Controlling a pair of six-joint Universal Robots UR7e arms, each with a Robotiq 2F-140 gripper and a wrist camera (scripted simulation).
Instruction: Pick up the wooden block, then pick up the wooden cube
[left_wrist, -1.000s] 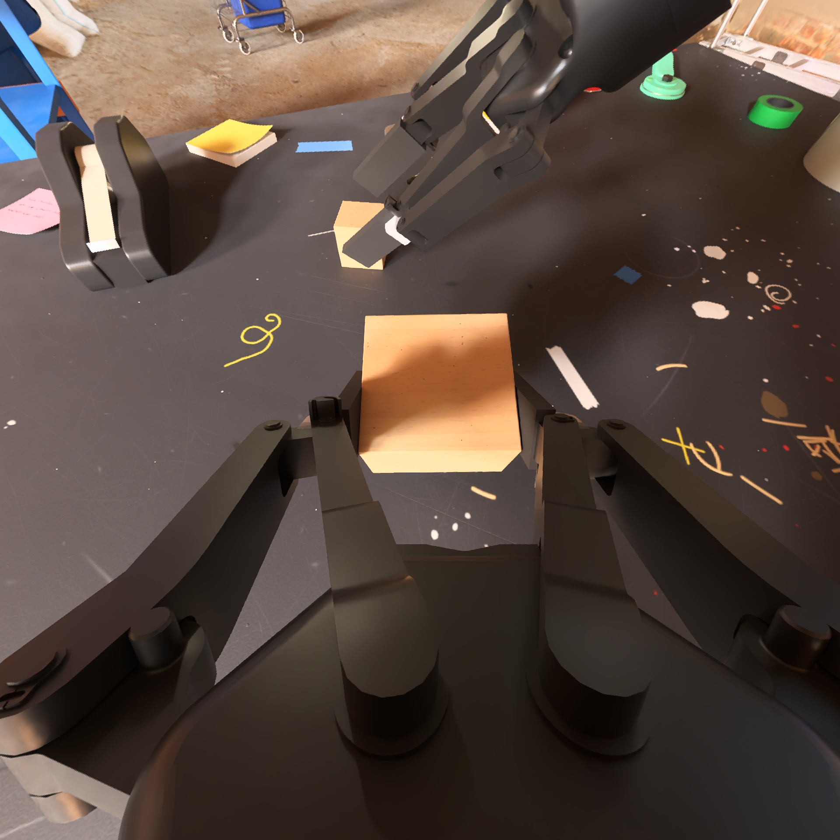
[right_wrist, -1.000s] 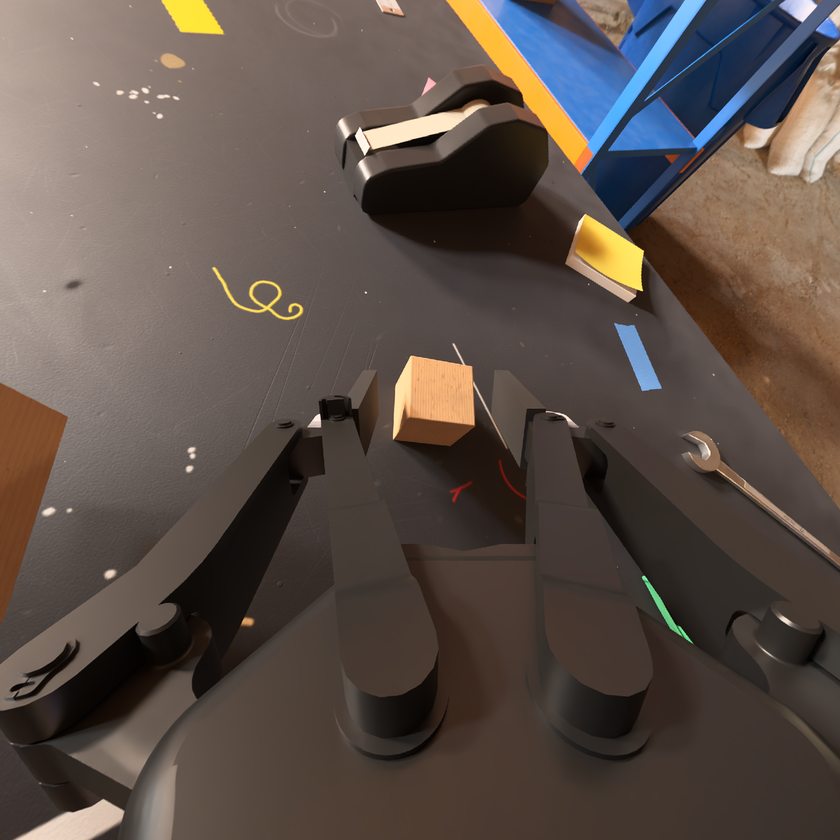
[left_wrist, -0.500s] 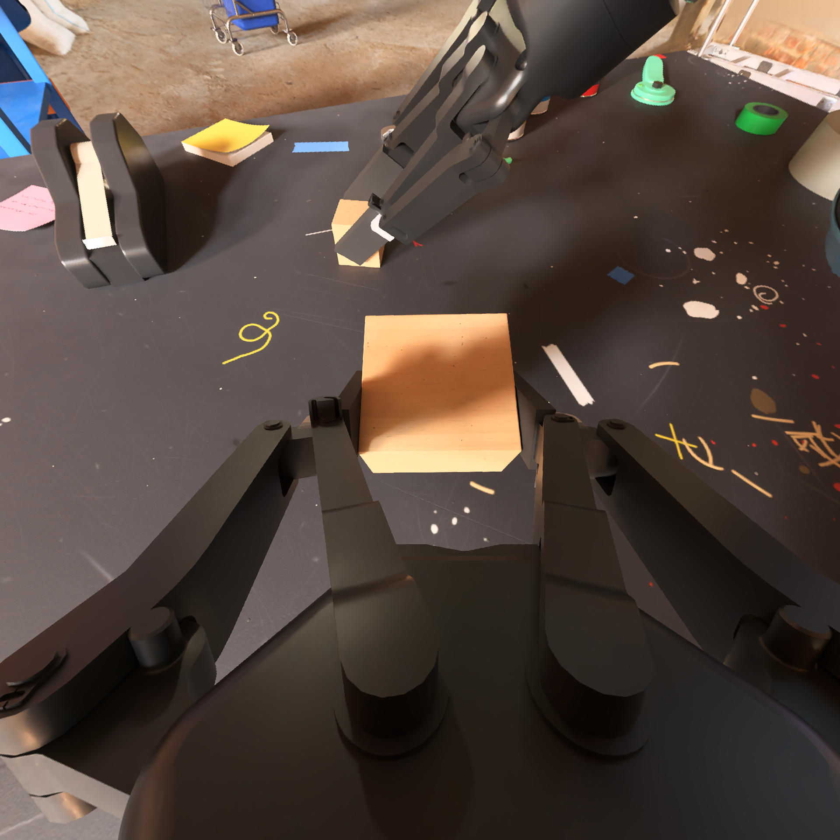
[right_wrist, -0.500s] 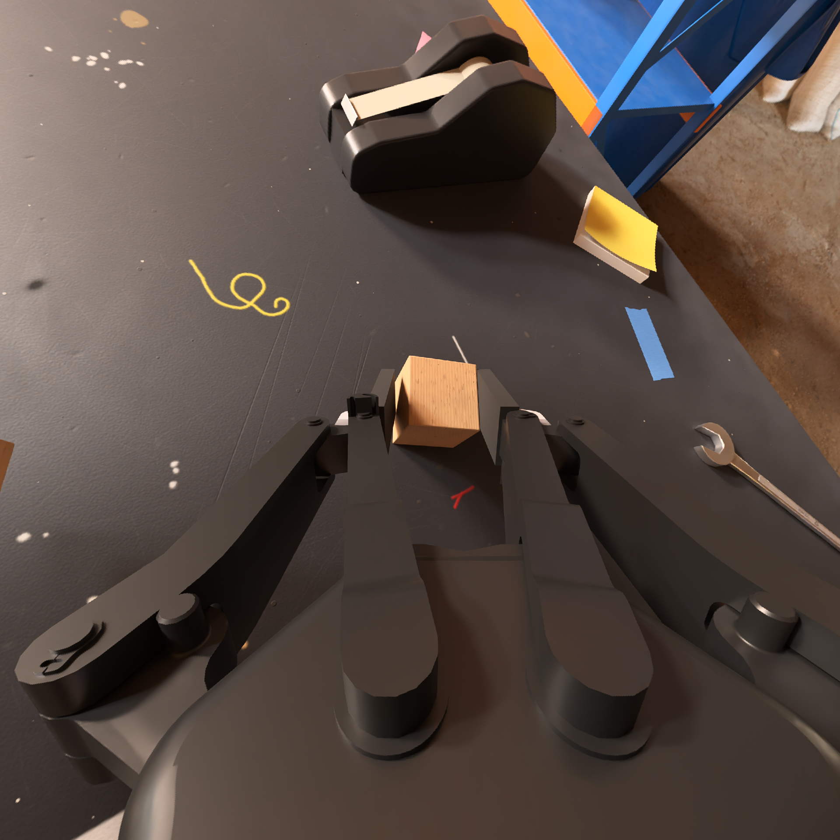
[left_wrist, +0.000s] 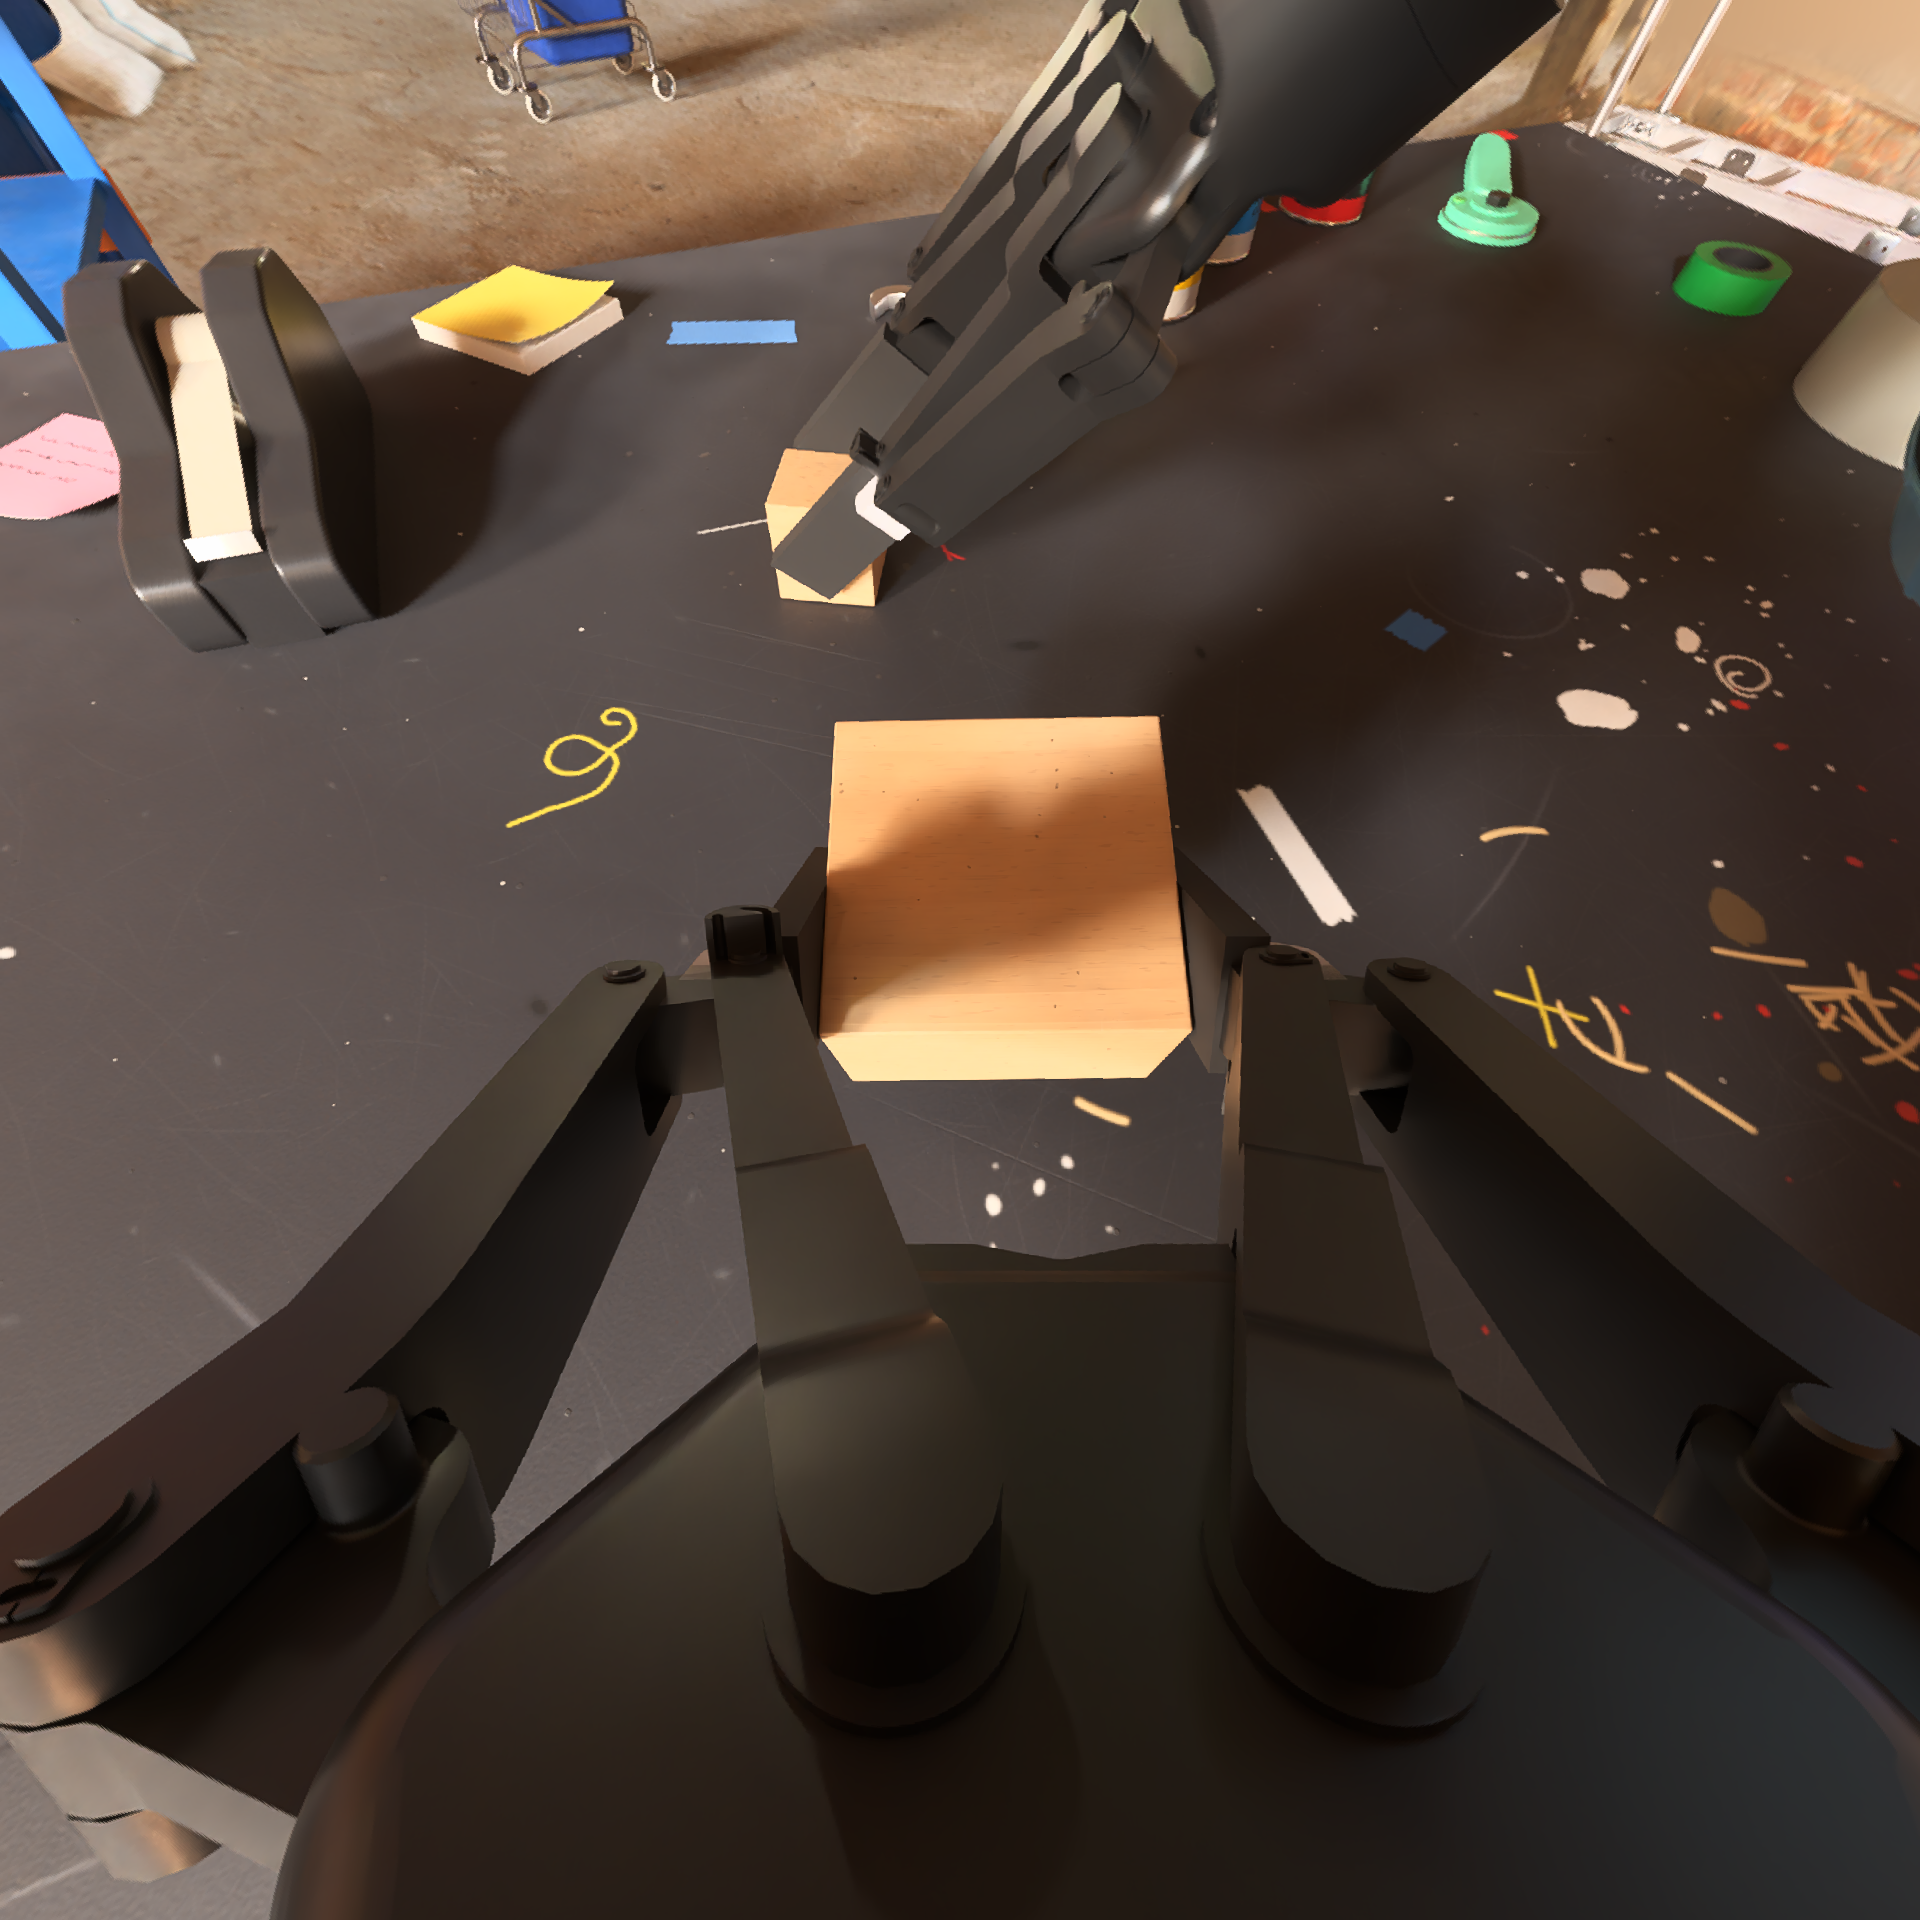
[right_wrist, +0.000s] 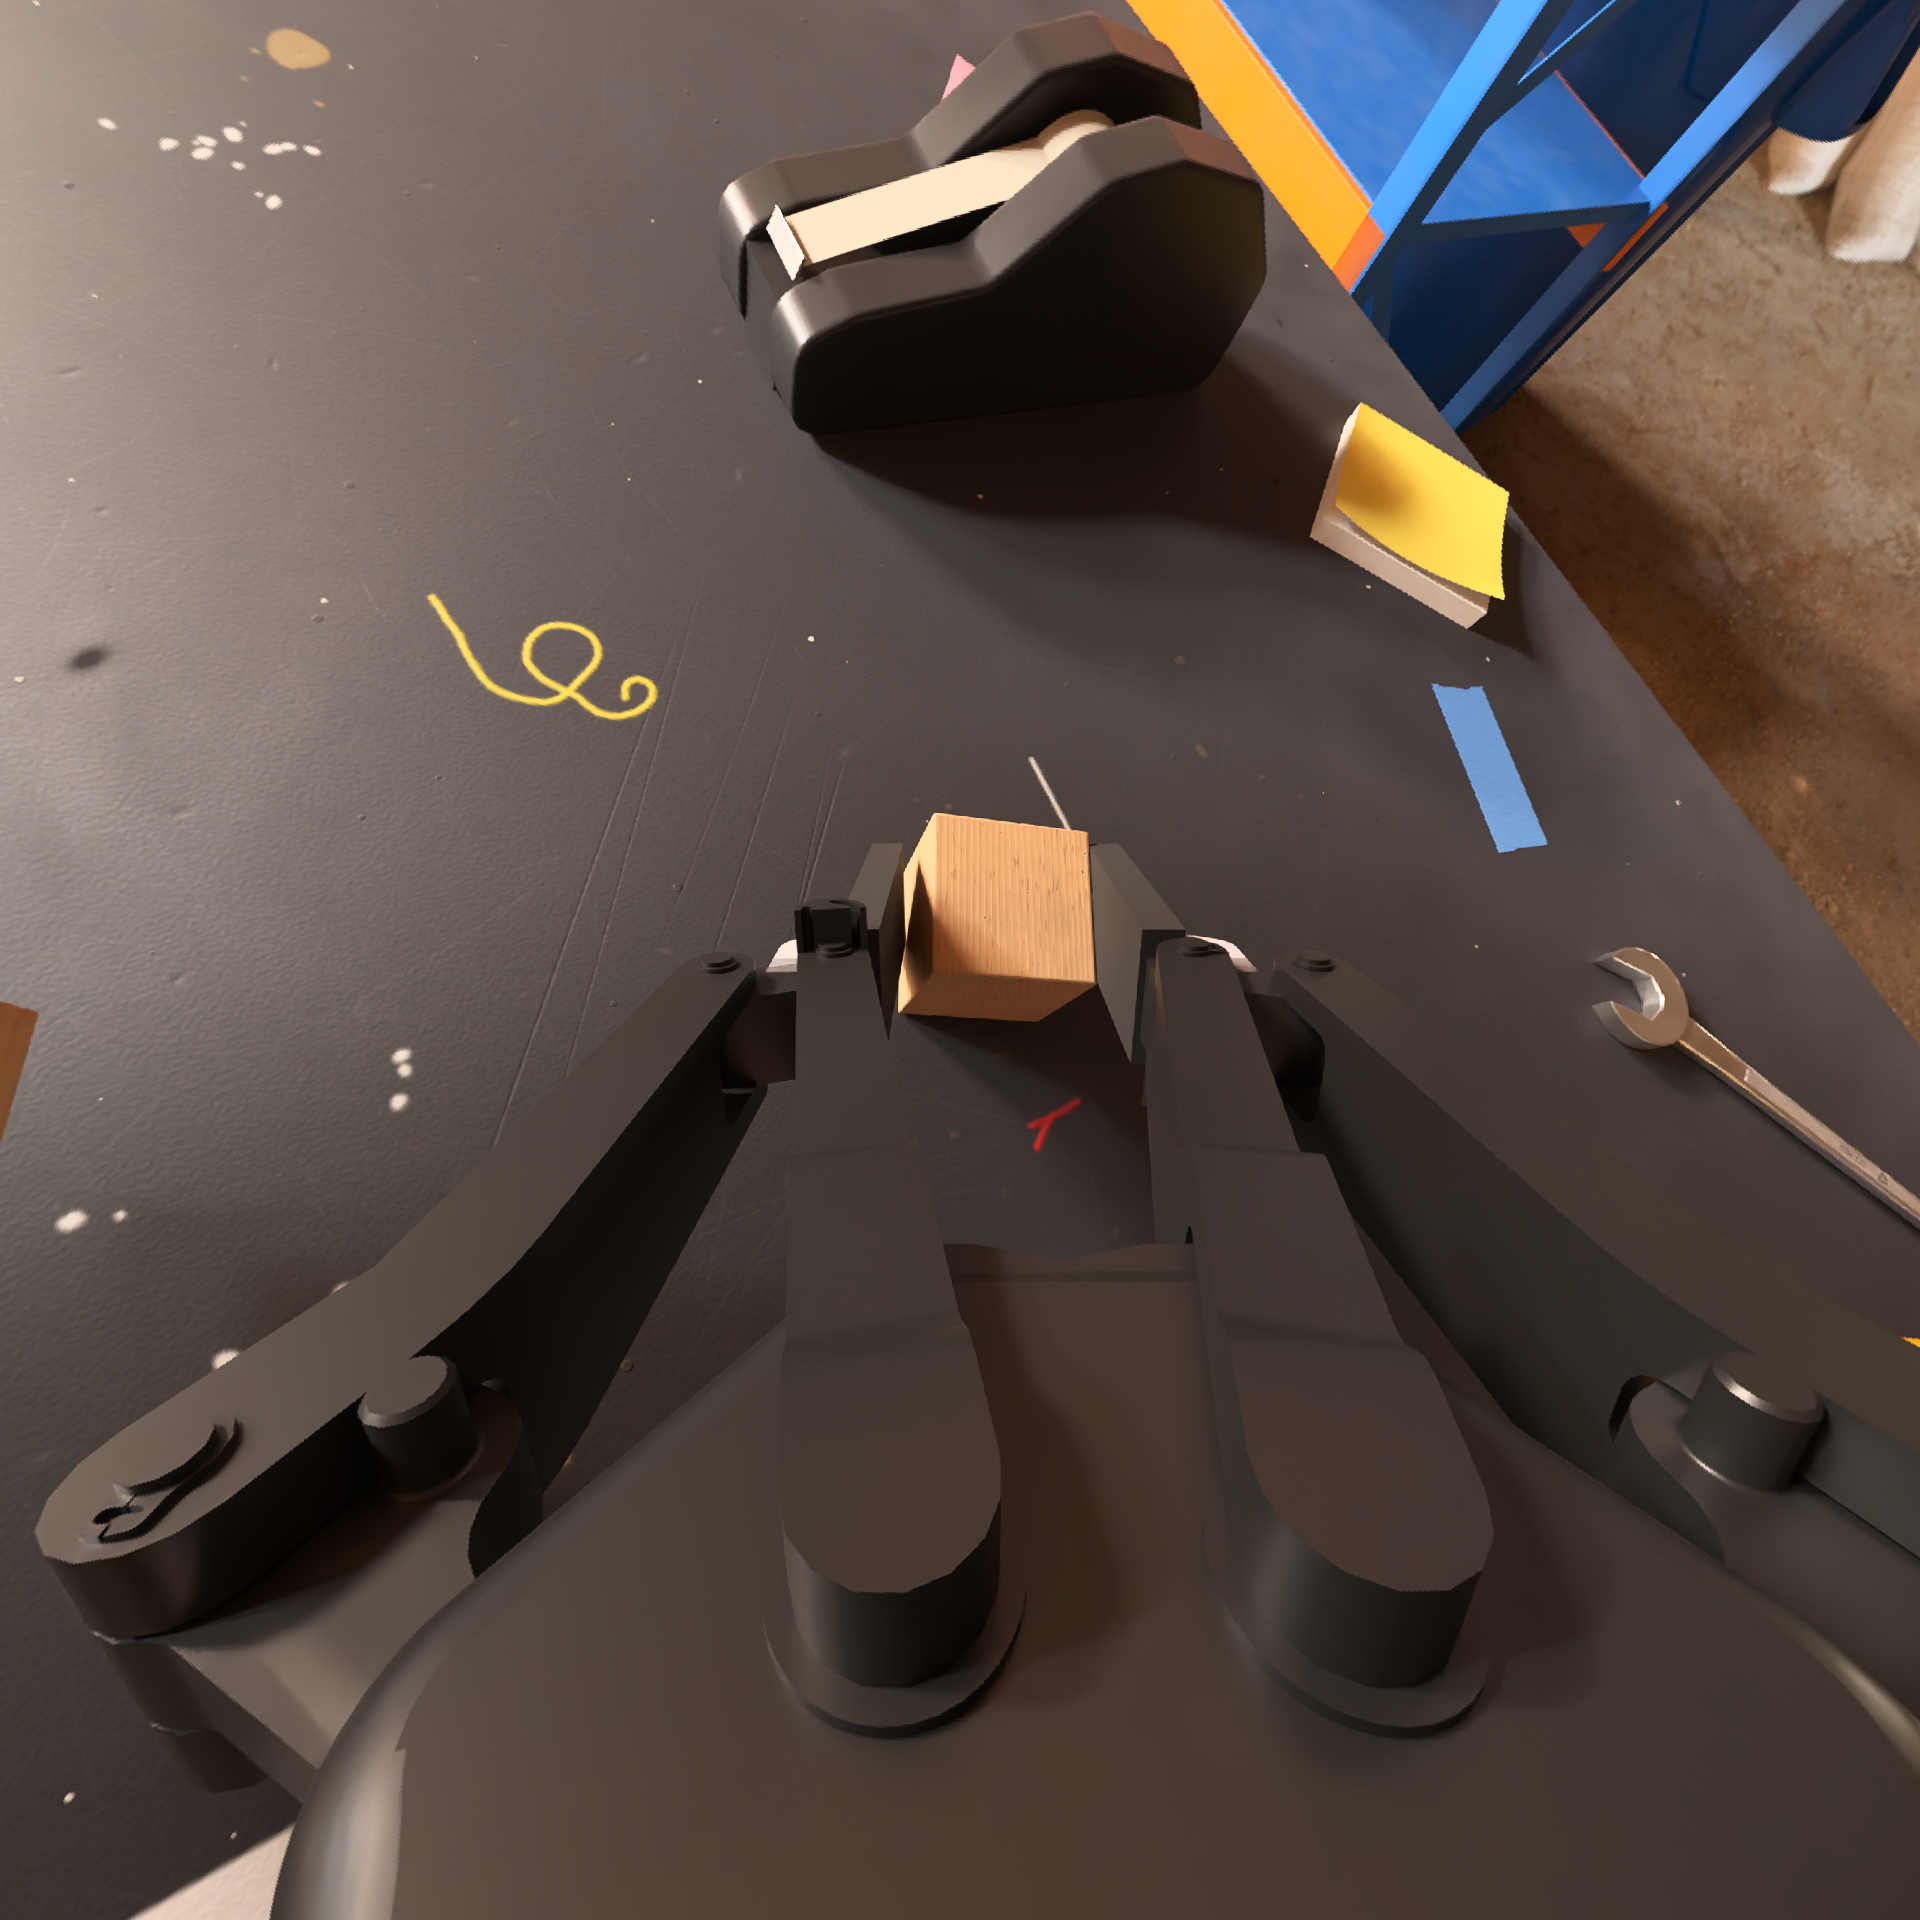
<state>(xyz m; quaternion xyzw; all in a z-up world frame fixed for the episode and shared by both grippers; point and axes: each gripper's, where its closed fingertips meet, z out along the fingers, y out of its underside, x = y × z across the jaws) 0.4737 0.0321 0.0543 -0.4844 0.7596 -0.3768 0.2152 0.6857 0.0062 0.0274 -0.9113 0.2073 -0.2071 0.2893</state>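
Two grippers each clamp a piece of wood above the dark table (left_wrist: 312, 1039). The left gripper (left_wrist: 1003, 935) pinches the wooden block (left_wrist: 1003, 894) between its fingertips. Farther off, the right gripper (right_wrist: 997, 925) squeezes the wooden cube (right_wrist: 997, 914) on both sides. Beyond the cube stand a black tape dispenser (right_wrist: 997, 229) and a yellow notepad (right_wrist: 1418, 514); a wrench (right_wrist: 1704, 1049) lies to the right.

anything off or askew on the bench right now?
Nothing stands out. The left gripper is shut squarely on the wooden block, and the right gripper is shut on the wooden cube. The wrench and tape dispenser lie undisturbed on the table.
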